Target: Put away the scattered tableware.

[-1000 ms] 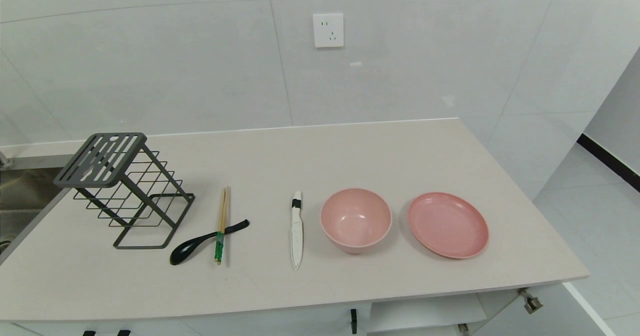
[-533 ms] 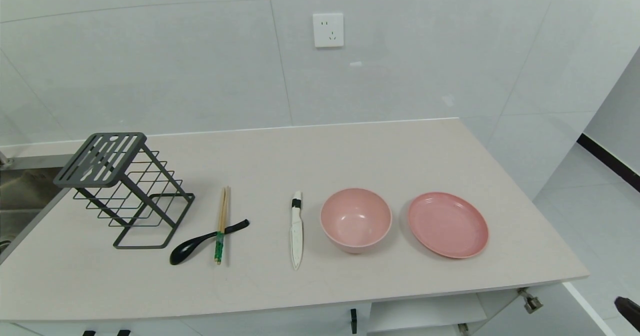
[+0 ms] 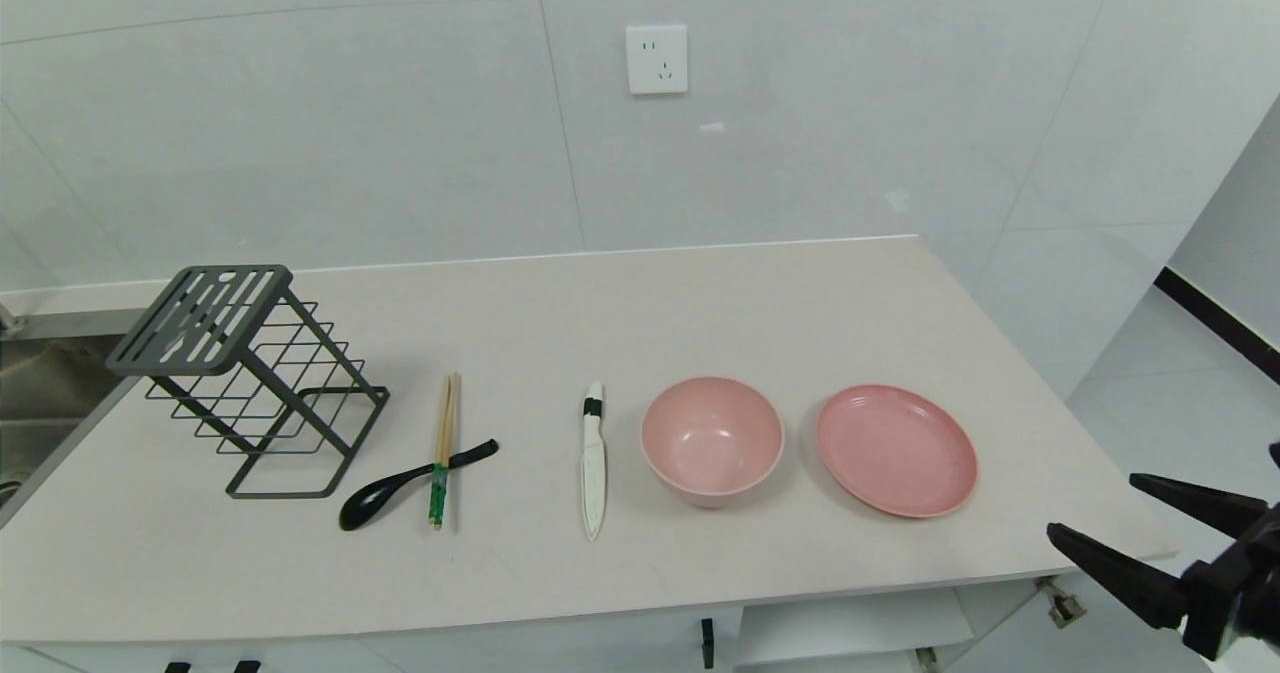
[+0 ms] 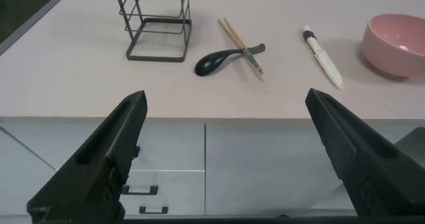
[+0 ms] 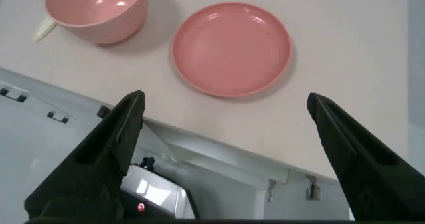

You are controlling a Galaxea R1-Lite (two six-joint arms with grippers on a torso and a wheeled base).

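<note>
Right gripper (image 3: pixel 1092 503) sat off the surface's (image 3: pixel 700 303) front-right corner, jaws apart. Left gripper (image 4: pixel 226 98) was also spread wide, out past the front edge. Row along the front edge, from the left: wire rack (image 3: pixel 250 373), chopsticks (image 3: pixel 443 433) crossing black spoon (image 3: pixel 400 481), white knife (image 3: pixel 594 463), pink bowl (image 3: pixel 711 438), pink plate (image 3: pixel 895 450) nearest the right edge.
</note>
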